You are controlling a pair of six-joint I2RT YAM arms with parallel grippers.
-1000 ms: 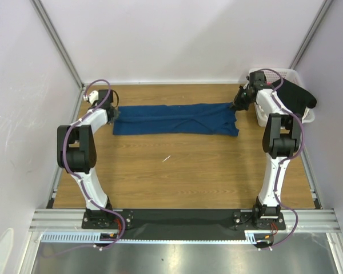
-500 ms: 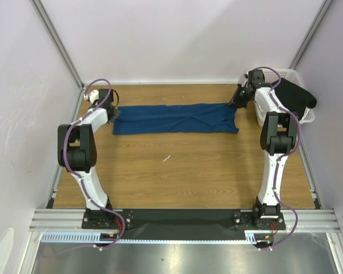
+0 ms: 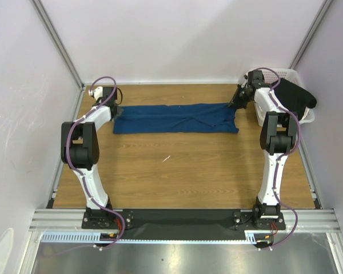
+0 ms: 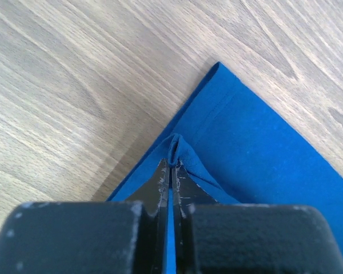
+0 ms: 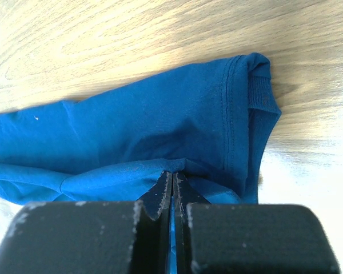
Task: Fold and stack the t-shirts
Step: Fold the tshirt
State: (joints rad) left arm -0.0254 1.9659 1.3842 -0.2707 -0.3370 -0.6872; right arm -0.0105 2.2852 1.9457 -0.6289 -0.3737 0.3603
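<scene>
Left gripper [image 4: 172, 165]: fingers pressed together, clamped on a small pinch of the dark blue t-shirt [image 4: 263, 142] at its edge. A little pucker of cloth stands up right at the tips. A shirt corner lies just ahead of the tips. From there the cloth fans out flat to the right of the fingers, with a stitched hem line running along the edge. Bare wood table [image 4: 74, 85] ahead and to the left of the tips.

Right gripper [image 5: 172, 176]: fingers together too, nipped on a fold of the same shirt. Just past the tips the cloth rises a bit, then runs ahead and off to the left. Ahead and right of the tips is a double-stitched seam with a ribbed band beside it; can't tell which part of the garment it is. Wood beyond that.

Top view: shirt is a long flat strip on the table, spanning between the two grippers, one end at each. White lattice basket [image 3: 274, 73] sits just beside the right gripper on its outer side. A black t-shirt [image 3: 297, 96] hangs over the basket rim.
</scene>
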